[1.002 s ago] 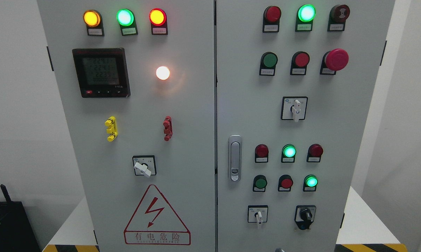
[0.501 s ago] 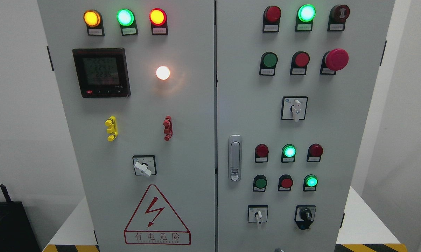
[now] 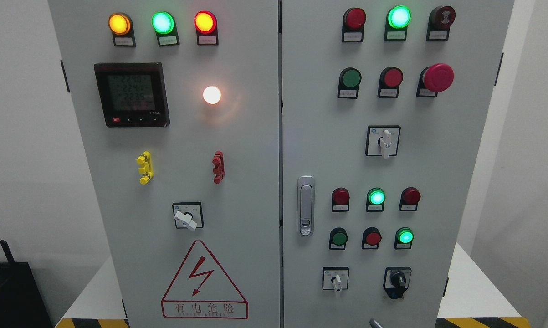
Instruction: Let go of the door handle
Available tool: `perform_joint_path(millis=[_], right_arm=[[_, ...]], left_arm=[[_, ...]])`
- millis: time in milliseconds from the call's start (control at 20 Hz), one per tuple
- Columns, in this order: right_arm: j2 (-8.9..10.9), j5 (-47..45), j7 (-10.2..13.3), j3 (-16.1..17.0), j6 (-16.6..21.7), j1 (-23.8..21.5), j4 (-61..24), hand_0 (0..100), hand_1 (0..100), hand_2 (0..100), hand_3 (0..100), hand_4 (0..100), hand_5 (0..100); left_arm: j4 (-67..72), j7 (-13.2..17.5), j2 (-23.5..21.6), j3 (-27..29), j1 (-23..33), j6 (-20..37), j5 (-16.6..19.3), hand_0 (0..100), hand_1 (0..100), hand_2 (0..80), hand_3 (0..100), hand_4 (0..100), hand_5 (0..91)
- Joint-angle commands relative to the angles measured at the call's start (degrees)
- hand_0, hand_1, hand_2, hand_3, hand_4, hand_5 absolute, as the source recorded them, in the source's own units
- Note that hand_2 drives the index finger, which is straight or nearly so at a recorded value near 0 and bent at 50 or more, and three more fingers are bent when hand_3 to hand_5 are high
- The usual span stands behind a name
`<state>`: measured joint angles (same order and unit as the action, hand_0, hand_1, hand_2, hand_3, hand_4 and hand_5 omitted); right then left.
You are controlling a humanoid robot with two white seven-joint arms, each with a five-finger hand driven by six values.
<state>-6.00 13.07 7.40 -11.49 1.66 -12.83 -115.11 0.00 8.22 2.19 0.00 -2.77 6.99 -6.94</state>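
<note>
Handle (image 3: 305, 205), a silvery lever set flush in its recess, was seen at the left edge of the right door (image 3: 437, 136), beside the seam, with nothing touching it. It was judged rigid, smooth and probably slippery, best taken at the raised bar above the lock. Only a grey tip (image 3: 374, 323) was seen at the bottom edge; finger state could not be told.

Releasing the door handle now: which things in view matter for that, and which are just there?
Job:
- silver metal door handle on the grey cabinet's right door, nothing gripping it
- small grey tip at bottom edge, unidentifiable

Not involved:
- red mushroom-shaped stop button
- black digital meter
- red lightning warning triangle
</note>
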Motion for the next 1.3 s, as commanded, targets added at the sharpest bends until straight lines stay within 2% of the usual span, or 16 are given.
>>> perform_joint_path(millis=[0, 150, 301, 451, 751, 952, 1252], right_arm=[[-0.24, 12.84, 4.36, -1.16, 0.28, 0.7, 0.24, 37, 21, 0, 68, 64, 68], [-0.24, 16.63, 4.99, -2.22, 1.06, 0.96, 0.24, 38, 23, 0, 75, 70, 77], [-0.24, 21.02, 5.08, -2.22, 3.96, 1.05, 0.33, 38, 25, 0, 80, 75, 81], [-0.15, 27.51, 5.6, -2.22, 4.76, 2.62, 0.5, 39, 25, 0, 84, 78, 84], [-0.68, 44.12, 10.08, -3.8, 4.15, 9.48, 4.44, 33, 25, 0, 91, 85, 92], [-0.86, 53.44, 12.72, -3.89, 1.07, 12.03, 6.47, 29, 25, 0, 97, 89, 94], [-0.94, 58.64, 12.55, -5.56, 1.07, 14.23, 8.49, 28, 24, 0, 100, 92, 96]], left_arm=[[0.97, -0.04, 0.0, 0.62, -0.04, -0.05, 0.0, 12, 39, 0.0, 0, 0, 0.0], [0.97, -0.04, 0.0, 0.62, -0.04, -0.05, 0.0, 12, 39, 0.0, 0, 0, 0.0], [0.97, -0.04, 0.0, 0.62, 0.04, -0.05, 0.0, 12, 39, 0.0, 0, 0, 0.0], [0.97, -0.04, 0.0, 0.62, -0.04, -0.05, 0.0, 12, 39, 0.0, 0, 0, 0.0], [0.97, -0.04, 0.0, 0.62, -0.04, -0.05, 0.0, 12, 39, 0.0, 0, 0, 0.0], [0.97, -0.04, 0.0, 0.62, 0.04, -0.05, 0.0, 12, 39, 0.0, 0, 0, 0.0], [0.97, -0.04, 0.0, 0.62, -0.05, -0.05, 0.0, 12, 39, 0.0, 0, 0, 0.0]])
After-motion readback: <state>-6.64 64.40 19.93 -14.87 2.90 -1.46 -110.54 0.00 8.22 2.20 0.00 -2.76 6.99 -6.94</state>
